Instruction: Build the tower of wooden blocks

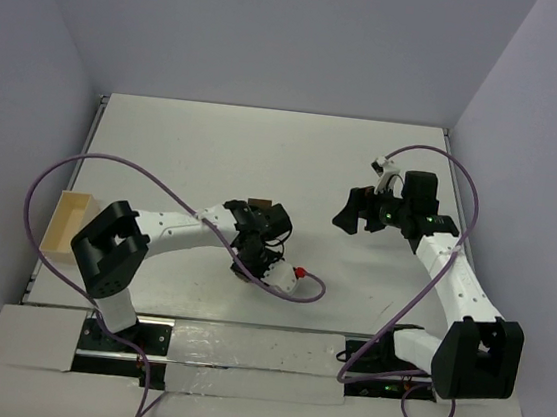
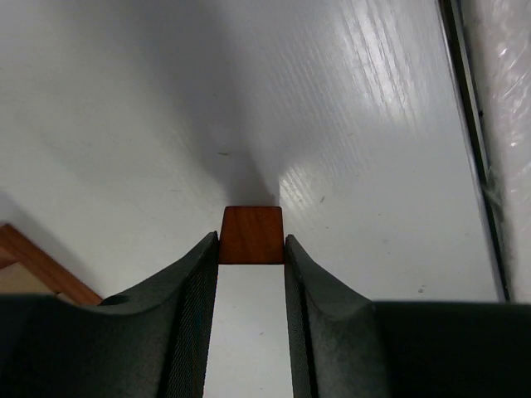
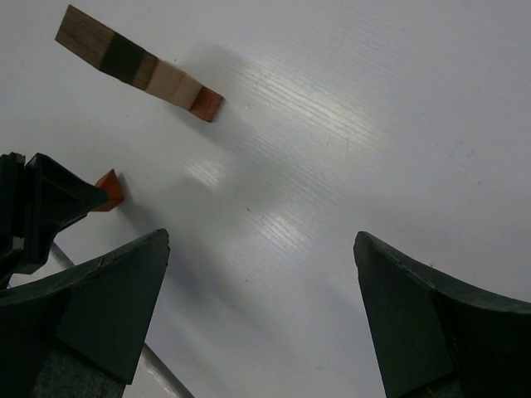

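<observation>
**Q:** Which step is in hand?

**A:** Pick-and-carry, by my reading. My left gripper is pinched onto one reddish-brown block, with a pad flat on each side face. It sits close to the desk's near edge, about midway between the left and right edges. I cannot tell whether the block is off the surface or touching it. My right gripper hangs nearer the right edge, jaws spread wide, nothing in them.

**Q:** Where does the tower stand?

**A:** In the right wrist view a run of blocks is joined end to end, just beyond the left fingers. I cannot tell whether it is upright or lying flat (the camera angle is ambiguous).

**Q:** What does the next move call for?

**A:** Squaring the held block to the free end of the run and setting it down gently. A nudge could shift the pieces already joined. The right arm should keep apart.

**Q:** Counts?

**A:** Held blocks: one. Colour bands in the run: five (brown, dark green, brown, tan, reddish-brown); finer joints are not resolved. Trays: one pale tray, against the left edge. Grippers: two.
</observation>
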`<state>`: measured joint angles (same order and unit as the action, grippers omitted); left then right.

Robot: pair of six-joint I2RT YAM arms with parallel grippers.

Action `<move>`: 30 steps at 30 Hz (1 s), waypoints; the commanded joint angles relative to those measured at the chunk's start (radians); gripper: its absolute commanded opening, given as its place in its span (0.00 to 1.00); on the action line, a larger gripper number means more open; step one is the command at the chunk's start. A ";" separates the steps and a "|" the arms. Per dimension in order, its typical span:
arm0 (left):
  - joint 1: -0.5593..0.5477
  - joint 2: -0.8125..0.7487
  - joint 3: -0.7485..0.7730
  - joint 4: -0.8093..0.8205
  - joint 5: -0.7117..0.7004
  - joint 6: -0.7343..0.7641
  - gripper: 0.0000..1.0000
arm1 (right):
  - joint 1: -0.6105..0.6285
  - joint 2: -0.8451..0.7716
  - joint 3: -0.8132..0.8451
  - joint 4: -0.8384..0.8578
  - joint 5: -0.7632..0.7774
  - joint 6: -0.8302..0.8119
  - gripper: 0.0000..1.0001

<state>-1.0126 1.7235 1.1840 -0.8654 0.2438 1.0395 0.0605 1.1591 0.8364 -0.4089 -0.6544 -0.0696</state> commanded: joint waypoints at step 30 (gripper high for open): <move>0.513 -0.735 -0.066 0.924 0.756 -1.604 0.00 | 0.408 0.148 0.721 0.007 -0.500 0.136 0.90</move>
<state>-0.5121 1.0285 1.1246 -0.0874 0.9576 -0.4542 0.4348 1.3018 1.5044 -0.3891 -1.1465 0.0592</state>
